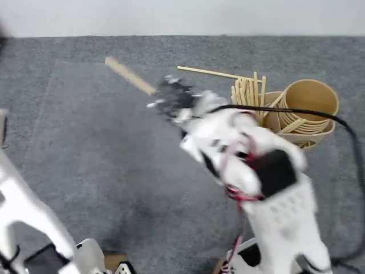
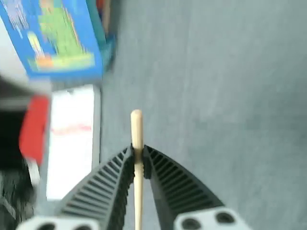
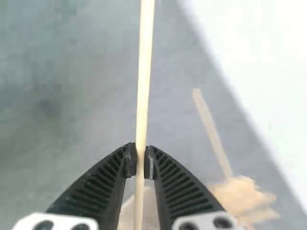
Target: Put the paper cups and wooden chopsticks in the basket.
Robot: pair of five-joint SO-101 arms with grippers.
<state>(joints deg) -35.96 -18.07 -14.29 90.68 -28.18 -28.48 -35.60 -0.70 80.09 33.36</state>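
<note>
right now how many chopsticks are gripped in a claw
2: one chopstick is shut in the left claw, another chopstick in the right claw. Neither is hidden.

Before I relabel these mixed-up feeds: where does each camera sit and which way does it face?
High: fixed above, looking down on table, left arm, right arm, basket.
Left wrist: on left arm, facing along left gripper, shut on left chopstick, toward a blue box.
Right wrist: on right arm, facing along right gripper, shut on right chopstick.
Shared: high and right wrist show right chopstick.
</note>
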